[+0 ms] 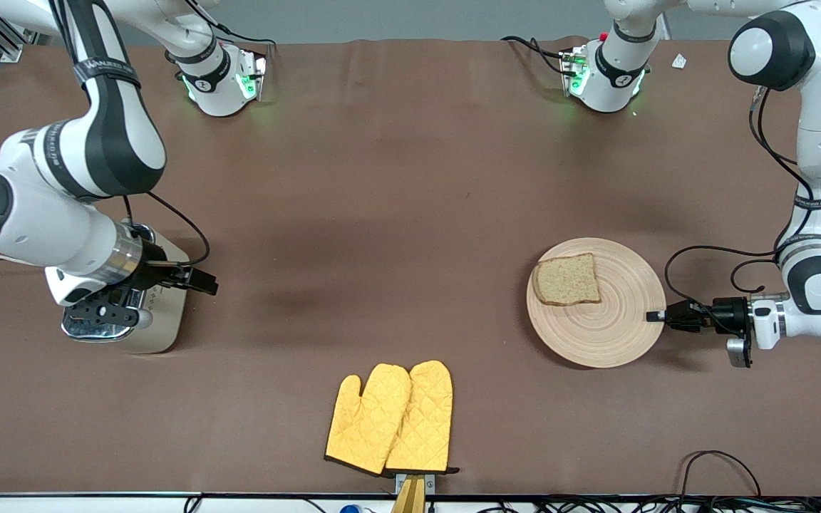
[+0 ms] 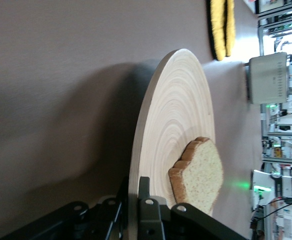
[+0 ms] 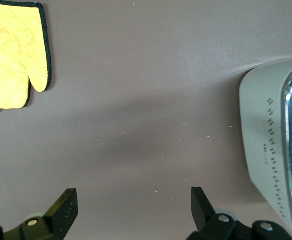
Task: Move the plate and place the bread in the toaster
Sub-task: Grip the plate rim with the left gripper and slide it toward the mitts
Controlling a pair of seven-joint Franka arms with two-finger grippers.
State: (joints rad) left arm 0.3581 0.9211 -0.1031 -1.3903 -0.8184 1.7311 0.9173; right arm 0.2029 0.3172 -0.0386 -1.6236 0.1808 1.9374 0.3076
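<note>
1. Front view: we see the large round pale-wood plate with ring grooves [image 1: 599, 303] held just above the brown table [image 1: 396, 199] toward the left arm's end. The squarish slice of brown speckled bread [image 1: 567, 279] rests on it, off-centre, on the part of the plate turned away from the left gripper [image 1: 656, 315]. That gripper comes in slanting down toward the table and is clamped on the plate's rim at the edge facing the left arm. The cream-sided toaster with a chrome top [image 1: 136, 313] stands well apart, at the right arm's end, with the right gripper [image 1: 205, 283] hanging just beside it. A pair of yellow quilted oven mitts [image 1: 390, 419] lies between the two ends, nearer to the front camera.

2. Left wrist view: we see the plate's [image 2: 178, 130] rim pinched between the left gripper's [image 2: 133, 205] black fingers [image 2: 147, 212], one above and one below the wood. The bread [image 2: 198, 175] lies close to the grip but is not touched. We judge that the plate must travel from this grip toward the toaster's end, kept level so the slice does not slide.

3. Right wrist view: we see the right gripper [image 3: 133, 207] with its fingers [image 3: 66, 207] spread wide and nothing between them, over bare table just beside the toaster [image 3: 271, 150]. One mitt [image 3: 13, 55] shows farther off. This arm waits, and it is the nearer one to the slots.
</note>
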